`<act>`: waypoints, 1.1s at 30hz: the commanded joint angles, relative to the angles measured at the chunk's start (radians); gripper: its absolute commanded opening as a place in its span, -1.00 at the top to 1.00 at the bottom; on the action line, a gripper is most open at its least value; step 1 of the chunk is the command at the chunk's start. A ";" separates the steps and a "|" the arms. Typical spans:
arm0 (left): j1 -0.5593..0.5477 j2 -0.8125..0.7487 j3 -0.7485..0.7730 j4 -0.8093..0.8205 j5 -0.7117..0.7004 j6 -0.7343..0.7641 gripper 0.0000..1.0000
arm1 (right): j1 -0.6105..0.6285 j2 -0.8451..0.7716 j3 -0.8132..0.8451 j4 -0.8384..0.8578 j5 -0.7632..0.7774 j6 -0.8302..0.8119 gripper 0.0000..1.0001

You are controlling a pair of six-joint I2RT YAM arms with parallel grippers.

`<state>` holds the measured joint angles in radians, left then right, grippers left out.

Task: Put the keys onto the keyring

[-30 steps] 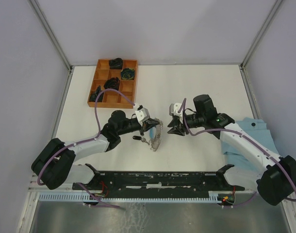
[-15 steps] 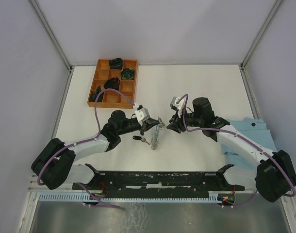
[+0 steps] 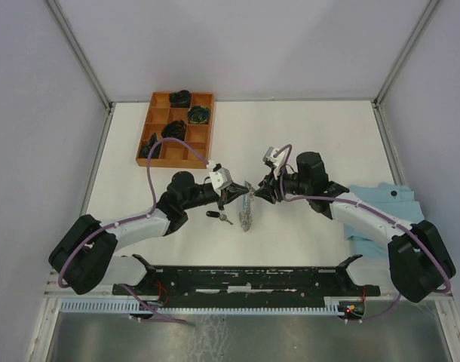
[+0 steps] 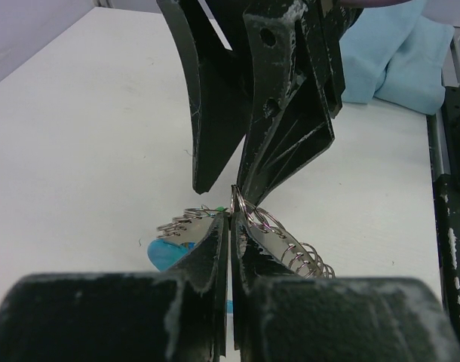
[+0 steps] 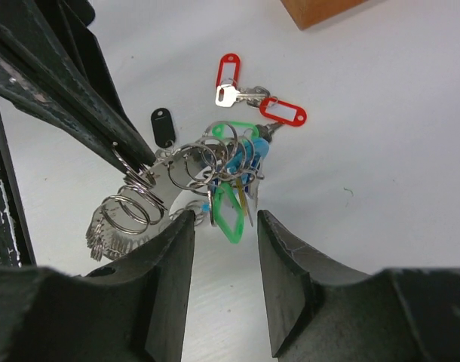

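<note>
- White table [image 3: 313, 136], grey walls.
- Left gripper [image 4: 230, 219] pinched tight on keyring [image 5: 151, 192], mid-table.
- Right gripper [image 5: 222, 226] jaws parted, gripping nothing, just beside keyring.
- Red-tagged keys [image 5: 228, 95] loose, just left.

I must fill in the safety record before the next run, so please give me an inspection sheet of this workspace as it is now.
Surface: white table, no spill seen.
Job's things: silver coiled metal keyring with light-blue sleeve hangs from the left gripper, a green plastic tag on it; two red-tagged keys and one black-tagged key lie loose on the table.
Clutter: orange wooden compartment tray with dark coiled items, far left; light-blue cloth, right edge.
Grippers: left gripper shut on the keyring; right gripper open, close in front of it.
Cables: purple cables along both arms, none seen snagged.
Surroundings: pale enclosure walls; nothing else seen.
</note>
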<state>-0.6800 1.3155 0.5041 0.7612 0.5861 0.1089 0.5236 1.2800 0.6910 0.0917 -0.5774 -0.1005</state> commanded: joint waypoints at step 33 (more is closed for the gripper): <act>0.000 0.000 0.049 0.089 0.041 -0.031 0.95 | 0.023 -0.141 0.062 -0.135 0.145 -0.103 0.02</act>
<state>-0.6804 1.3350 0.5129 0.7666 0.5888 0.1085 0.5514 1.1110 0.7124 -0.0853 -0.5270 -0.1886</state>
